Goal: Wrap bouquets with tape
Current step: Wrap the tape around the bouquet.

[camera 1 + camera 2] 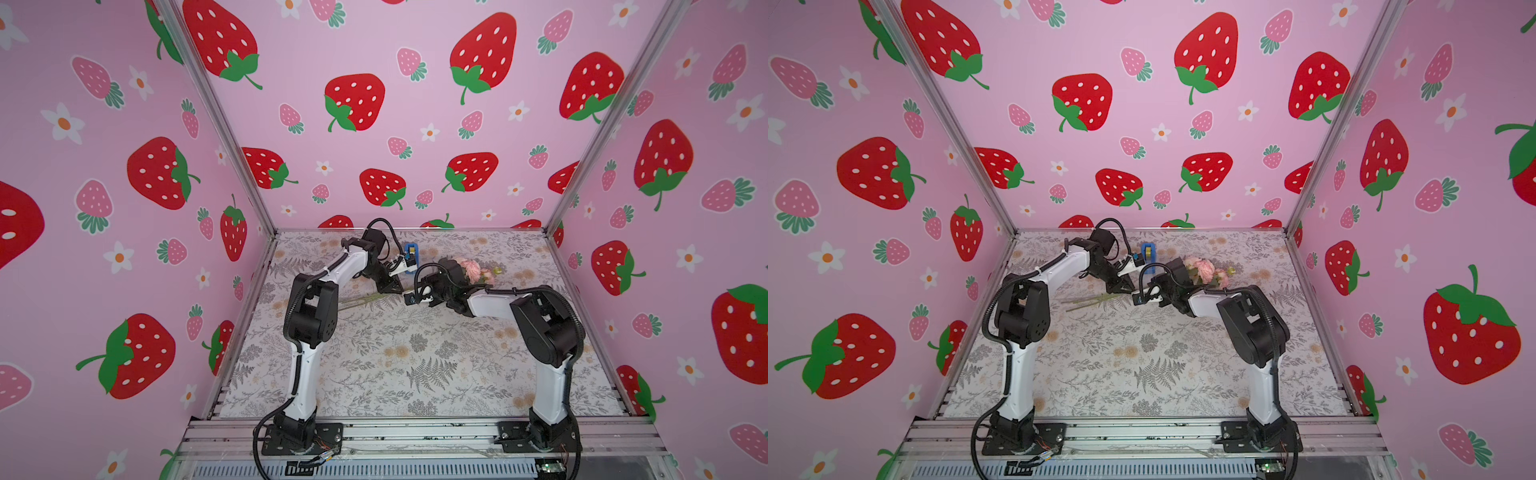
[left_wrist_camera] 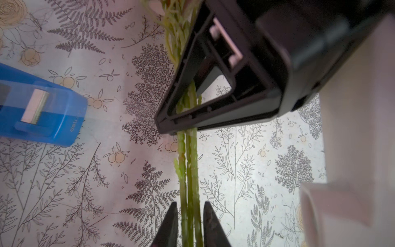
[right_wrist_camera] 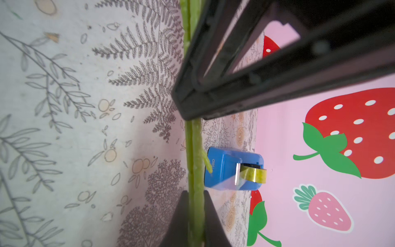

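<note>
**Gripping the stems, with the tape drawn out to them**

The bouquet runs past the near side of the tape dispenser, with its blooms to the dispenser's right and its cut ends to the left. Just in front of the dispenser, the right gripper is clenched on the stems. Beside it, the left gripper straddles them loosely, with slivers of gap showing. A clear strip of tape is drawn out past the cutter toward the stems. By my reckoning the wrap itself is left: winding the strip, cutting it.
</note>
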You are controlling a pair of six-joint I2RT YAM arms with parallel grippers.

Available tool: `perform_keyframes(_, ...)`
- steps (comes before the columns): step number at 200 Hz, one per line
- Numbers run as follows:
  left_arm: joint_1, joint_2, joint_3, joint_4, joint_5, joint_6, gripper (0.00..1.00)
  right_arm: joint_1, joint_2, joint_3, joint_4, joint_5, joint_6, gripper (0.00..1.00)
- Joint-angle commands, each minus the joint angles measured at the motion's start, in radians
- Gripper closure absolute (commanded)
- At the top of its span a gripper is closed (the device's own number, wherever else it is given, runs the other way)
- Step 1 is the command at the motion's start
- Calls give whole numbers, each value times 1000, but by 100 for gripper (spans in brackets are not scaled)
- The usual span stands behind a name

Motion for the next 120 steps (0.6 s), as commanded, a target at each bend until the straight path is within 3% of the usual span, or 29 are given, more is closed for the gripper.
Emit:
perform_keyframes(1,-2,-17,-5,-18,10,1,75,28,-46,-31,57,-15,-28,100)
perform_keyframes(31,-1,-8,-12,-30,-18,12,74,39,-56,-65,132,9,-33,100)
perform_keyframes(120,11,1,10,-146,20,60,69,42,-89,-75,120,-10,-85,100)
